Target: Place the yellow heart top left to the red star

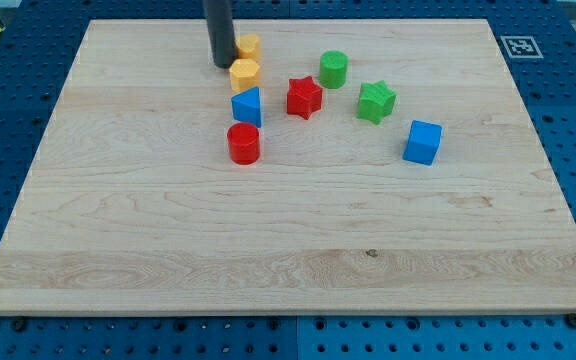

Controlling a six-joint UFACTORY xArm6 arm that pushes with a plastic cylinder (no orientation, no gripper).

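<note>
My tip (pixel 224 65): dark rod end, no jaws to open or close, holds nothing; just left of yellow heart block (pixel 249 46), touching or nearly, can't tell. Heart sits upper left of red star block (pixel 304 97), apart from it. Yellow hexagon block (pixel 245 74) betw. them, left of star. Blue triangular block (pixel 247 106) left of star, red cylinder (pixel 243 143) lower left. All on wooden board (pixel 288 250).

Yellow blocks: two, a heart (pixel 249 45) and a hexagon-like one (pixel 245 74)
Red blocks: two, star (pixel 304 97) and cylinder (pixel 243 143)
Green blocks: two, cylinder (pixel 333 68) and star (pixel 375 101)
Blue blocks: two, a cube (pixel 422 141) and a wedge-like one (pixel 247 105)
My tip (pixel 224 64): one
</note>
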